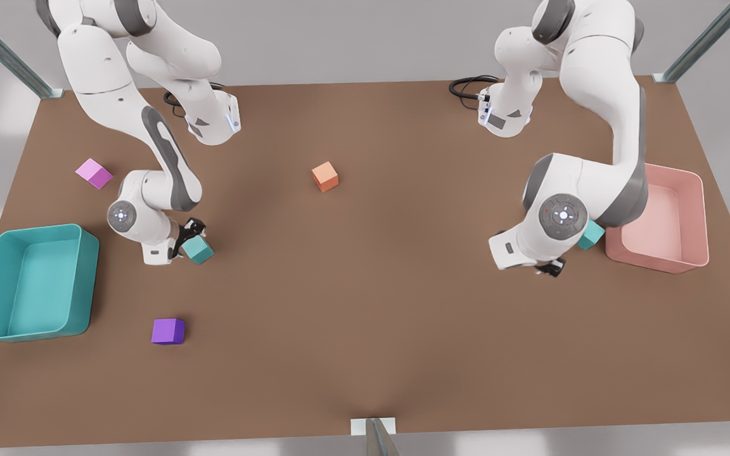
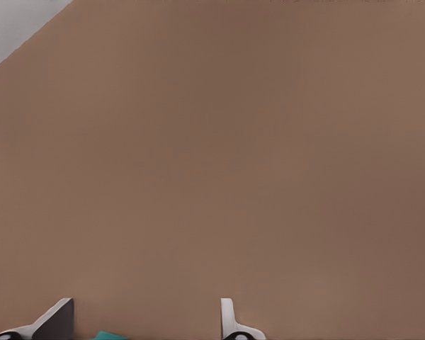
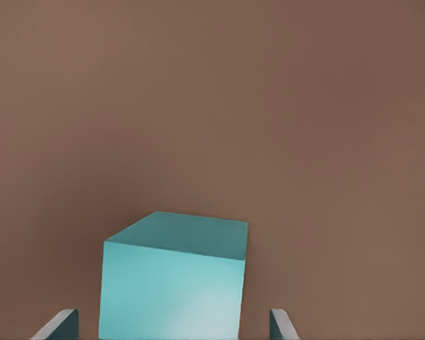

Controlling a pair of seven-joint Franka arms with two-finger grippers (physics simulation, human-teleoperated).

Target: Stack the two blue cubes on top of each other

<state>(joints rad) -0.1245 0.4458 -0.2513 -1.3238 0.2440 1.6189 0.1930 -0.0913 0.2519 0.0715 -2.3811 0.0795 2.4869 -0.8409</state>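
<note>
Between the spread jaws of my right gripper (image 1: 191,237) sits one small teal matte cube (image 3: 173,283), resting on the brown table (image 1: 365,304) with a gap at each side. Over at my left gripper (image 2: 145,320), the jaws stand apart too, well above the table. The second teal cube (image 1: 591,235) lies below them, just beside the pink rectangular bin (image 1: 694,215).

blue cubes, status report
right gripper open, straddling one blue cube. left gripper open above other blue cube, by pink bin. not stacked yet.
</note>
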